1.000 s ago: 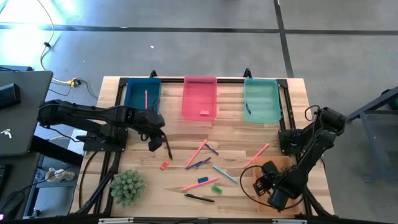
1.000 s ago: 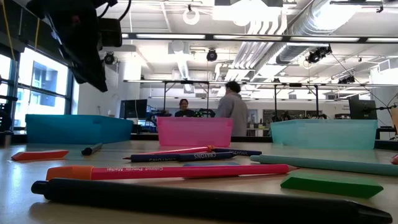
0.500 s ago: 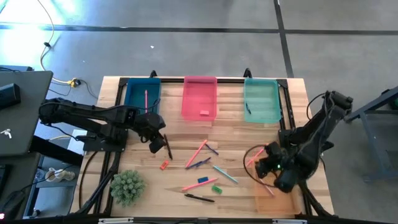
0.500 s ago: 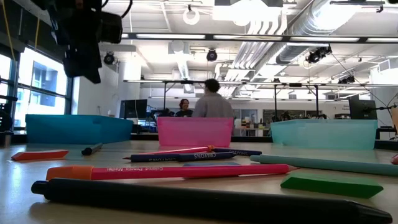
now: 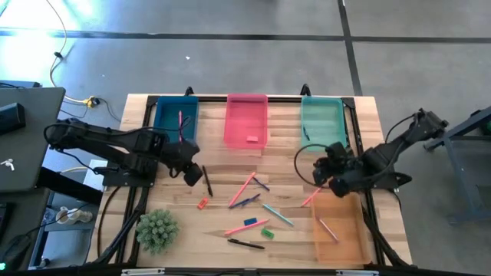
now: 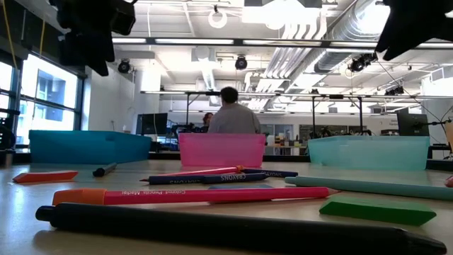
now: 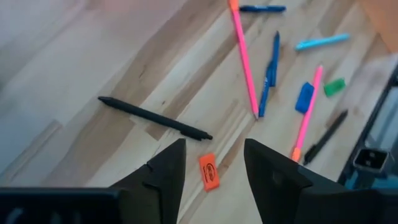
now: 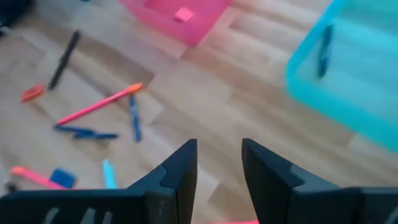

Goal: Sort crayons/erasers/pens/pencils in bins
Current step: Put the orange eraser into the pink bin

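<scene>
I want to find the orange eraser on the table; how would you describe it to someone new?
Start at the spiky green plant on the table's near left corner. Just beyond it, toward the bins, lies the orange eraser, below the left gripper. It is a short orange block lying alone; the other loose erasers are blue and green.

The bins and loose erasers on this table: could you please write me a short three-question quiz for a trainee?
1. True or false: the pink bin holds a pink eraser.
2. Which eraser lies nearest the left gripper? A) blue eraser B) orange eraser C) green eraser
3. Fill in: the bin nearest the right gripper, at the table's front right, is the ___ one.

Key: 1 true. 2 B. 3 orange: the orange bin holds one pink stick.
</scene>
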Action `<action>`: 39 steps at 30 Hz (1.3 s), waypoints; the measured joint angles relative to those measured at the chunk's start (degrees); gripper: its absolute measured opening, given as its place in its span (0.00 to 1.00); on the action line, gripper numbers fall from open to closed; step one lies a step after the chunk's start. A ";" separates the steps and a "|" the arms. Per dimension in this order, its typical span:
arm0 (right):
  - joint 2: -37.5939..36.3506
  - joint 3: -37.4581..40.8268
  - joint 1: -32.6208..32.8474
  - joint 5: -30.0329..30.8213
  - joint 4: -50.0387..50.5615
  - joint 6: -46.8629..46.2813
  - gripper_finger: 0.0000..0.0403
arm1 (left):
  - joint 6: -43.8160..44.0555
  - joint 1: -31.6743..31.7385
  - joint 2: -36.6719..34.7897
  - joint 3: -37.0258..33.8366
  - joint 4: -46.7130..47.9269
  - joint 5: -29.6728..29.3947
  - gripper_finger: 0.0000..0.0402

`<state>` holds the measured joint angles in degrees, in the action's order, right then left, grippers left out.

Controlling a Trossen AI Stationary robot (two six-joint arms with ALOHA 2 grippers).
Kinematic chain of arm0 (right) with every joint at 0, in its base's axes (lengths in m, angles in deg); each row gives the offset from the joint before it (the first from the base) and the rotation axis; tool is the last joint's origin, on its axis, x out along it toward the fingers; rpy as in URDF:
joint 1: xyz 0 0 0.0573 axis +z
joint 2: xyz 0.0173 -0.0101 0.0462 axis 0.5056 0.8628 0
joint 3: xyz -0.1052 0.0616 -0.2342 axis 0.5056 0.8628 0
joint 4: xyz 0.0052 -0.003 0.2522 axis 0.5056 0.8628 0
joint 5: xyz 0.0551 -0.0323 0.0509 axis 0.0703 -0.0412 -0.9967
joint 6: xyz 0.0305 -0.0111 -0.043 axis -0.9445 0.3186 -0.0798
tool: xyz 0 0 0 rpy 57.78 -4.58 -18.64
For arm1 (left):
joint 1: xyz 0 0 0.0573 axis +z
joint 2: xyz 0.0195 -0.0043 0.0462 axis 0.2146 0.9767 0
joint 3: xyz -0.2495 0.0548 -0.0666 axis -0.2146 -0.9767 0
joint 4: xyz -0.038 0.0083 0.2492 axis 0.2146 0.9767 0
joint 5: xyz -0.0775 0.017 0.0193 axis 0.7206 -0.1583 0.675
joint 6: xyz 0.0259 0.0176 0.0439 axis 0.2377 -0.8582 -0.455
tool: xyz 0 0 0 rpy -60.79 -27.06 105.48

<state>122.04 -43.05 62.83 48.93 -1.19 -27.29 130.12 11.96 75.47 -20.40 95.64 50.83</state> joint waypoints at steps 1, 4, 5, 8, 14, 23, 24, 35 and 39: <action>-0.56 0.00 -1.18 0.00 0.57 1.36 0.29 | 1.43 -0.60 0.13 0.00 0.01 -1.10 0.37; -1.95 0.00 -4.53 -0.02 1.31 5.57 0.29 | 4.40 -2.27 1.33 0.00 0.55 -3.55 0.36; -2.33 0.00 -5.58 -0.01 1.33 7.35 0.29 | 4.96 -2.79 1.79 -0.02 0.87 -4.13 0.35; -3.08 0.00 -8.27 -0.09 1.32 12.86 0.29 | 7.40 -4.47 3.33 -0.94 0.83 -4.94 0.36; -2.97 0.00 -12.45 -0.96 1.50 21.63 0.29 | 17.54 -7.91 7.69 -2.14 -0.38 -4.26 0.39; -2.97 0.00 -17.68 -2.05 1.70 30.86 0.29 | 23.26 -11.00 14.83 -2.14 -5.19 -2.86 0.49; -2.97 0.00 -18.24 -2.34 1.74 31.46 0.29 | 23.26 -11.30 15.68 -2.14 -5.05 -2.02 0.49; -2.97 0.00 -22.92 -3.55 1.87 35.10 0.29 | 26.21 -14.79 24.27 -2.14 -8.77 -0.71 0.47; -2.97 0.00 -23.94 -3.65 1.92 35.10 0.29 | 26.35 -15.50 26.30 -2.14 -11.60 -0.67 0.47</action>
<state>119.07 -43.05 38.89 45.28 0.73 7.81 156.46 -3.53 101.78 -22.55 84.04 50.17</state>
